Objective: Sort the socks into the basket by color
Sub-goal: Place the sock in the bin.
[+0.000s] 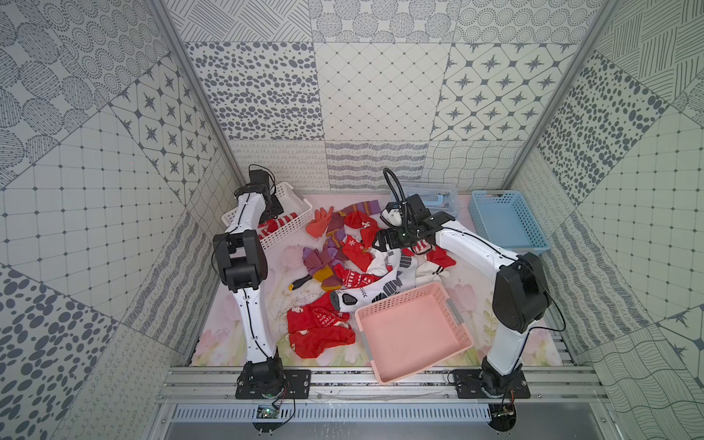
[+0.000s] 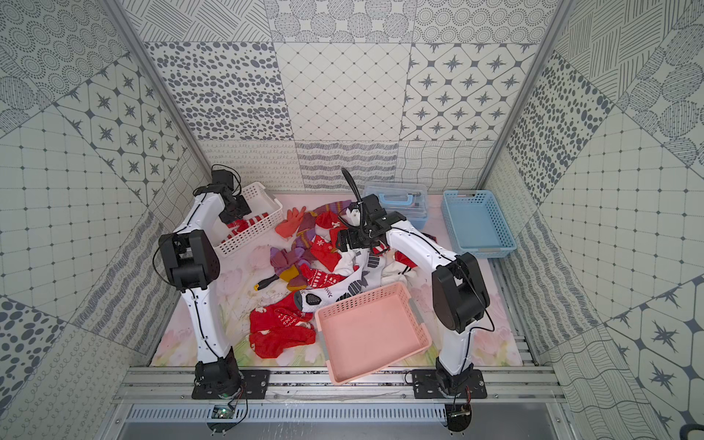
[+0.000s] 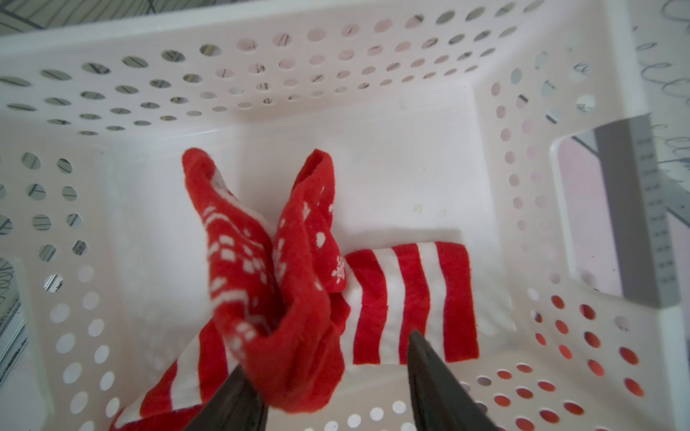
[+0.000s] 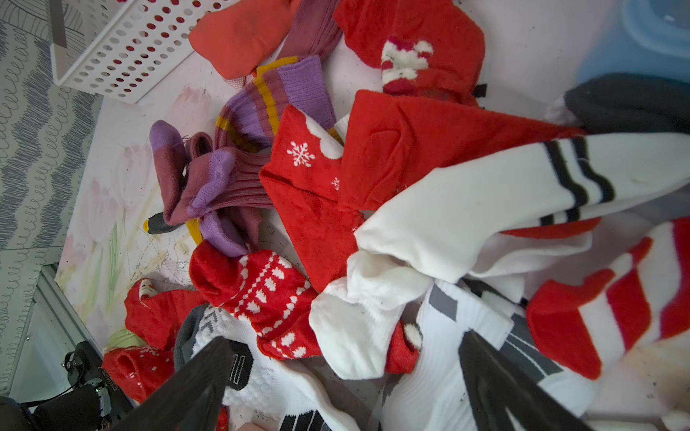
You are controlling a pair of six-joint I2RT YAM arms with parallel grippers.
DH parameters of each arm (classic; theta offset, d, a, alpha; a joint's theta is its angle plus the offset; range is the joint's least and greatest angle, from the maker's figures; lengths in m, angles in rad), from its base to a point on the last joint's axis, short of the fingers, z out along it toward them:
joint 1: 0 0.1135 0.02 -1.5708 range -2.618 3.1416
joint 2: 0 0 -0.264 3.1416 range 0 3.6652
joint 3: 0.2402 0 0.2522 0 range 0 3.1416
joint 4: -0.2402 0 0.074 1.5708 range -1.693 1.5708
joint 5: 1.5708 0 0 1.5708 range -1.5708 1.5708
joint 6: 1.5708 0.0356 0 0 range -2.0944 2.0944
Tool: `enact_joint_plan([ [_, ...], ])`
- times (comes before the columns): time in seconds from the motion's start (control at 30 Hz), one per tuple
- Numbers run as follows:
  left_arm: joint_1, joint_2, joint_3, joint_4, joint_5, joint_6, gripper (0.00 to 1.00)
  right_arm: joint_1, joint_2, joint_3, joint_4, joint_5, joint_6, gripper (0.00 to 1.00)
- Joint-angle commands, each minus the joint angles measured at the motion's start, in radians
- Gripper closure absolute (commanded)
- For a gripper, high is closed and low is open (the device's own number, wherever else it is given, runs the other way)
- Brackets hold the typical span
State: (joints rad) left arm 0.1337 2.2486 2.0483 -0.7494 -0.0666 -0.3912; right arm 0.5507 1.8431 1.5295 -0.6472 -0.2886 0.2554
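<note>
The socks lie heaped point(image 1: 362, 263) mid-table: red, white with black-grey marks, purple with yellow. More red socks point(image 1: 316, 331) lie nearer the front. My left gripper point(image 3: 325, 350) hangs inside the white basket point(image 3: 261, 67), jaws apart. A red snowflake sock point(image 3: 298, 268) droops against one finger, above a red-and-white striped sock point(image 3: 403, 298) on the basket floor. My right gripper point(image 4: 343, 339) stands open just above the heap, over a white sock point(image 4: 358, 336), and grips nothing. In both top views it point(image 1: 381, 240) is at the heap's far side.
An empty pink basket point(image 1: 415, 335) sits front right, an empty blue basket point(image 1: 506, 224) far right, and a clear lidded box point(image 1: 438, 194) at the back. An orange-red glove point(image 1: 320, 223) and a mostly black thing with a yellow tip point(image 1: 301, 282) lie by the heap.
</note>
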Motion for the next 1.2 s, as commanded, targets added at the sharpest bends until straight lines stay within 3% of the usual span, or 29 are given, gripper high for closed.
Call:
enact_joint_plan([
  [0.0, 0.009, -0.077, -0.027, 0.023, 0.034, -0.003, 0.37, 0.007, -0.001, 0.023, 0.017, -0.013, 0.008, 0.02],
  [0.27, -0.009, -0.234, -0.144, 0.053, 0.070, -0.015, 0.33, 0.027, -0.002, 0.027, 0.019, -0.013, 0.018, 0.02],
  [0.53, -0.102, -0.430, -0.361, 0.082, 0.091, -0.023, 0.33, 0.059, -0.007, 0.028, 0.018, -0.015, 0.018, 0.02],
  [0.9, -0.311, -0.649, -0.653, 0.087, 0.075, -0.068, 0.35, 0.088, -0.049, -0.014, 0.021, 0.012, 0.021, 0.02],
  [1.17, -0.504, -0.673, -0.811, 0.123, 0.062, -0.165, 0.34, 0.088, -0.095, -0.069, 0.020, 0.033, 0.030, 0.02],
])
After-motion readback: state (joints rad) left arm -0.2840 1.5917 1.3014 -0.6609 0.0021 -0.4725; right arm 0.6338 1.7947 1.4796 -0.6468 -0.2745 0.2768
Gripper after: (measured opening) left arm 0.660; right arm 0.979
